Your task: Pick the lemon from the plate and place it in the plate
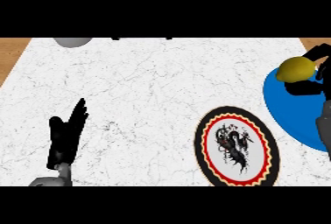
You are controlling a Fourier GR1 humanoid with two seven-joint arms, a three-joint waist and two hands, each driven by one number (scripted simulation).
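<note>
Head view shows, nearest, the left hand [65,140] resting at the lower left of the white marble table [142,87], its fingers straight and pointing up, well apart from everything else. Right of it lies a patterned plate [237,146] with a black, red and white rim, bare of any load, just beside the blue plate [291,118]. Farther back the right hand [310,74] has its fingers curled round the lemon [296,69] over the blue plate's far part; a grey object [72,41] sits at the table's far left edge.
</note>
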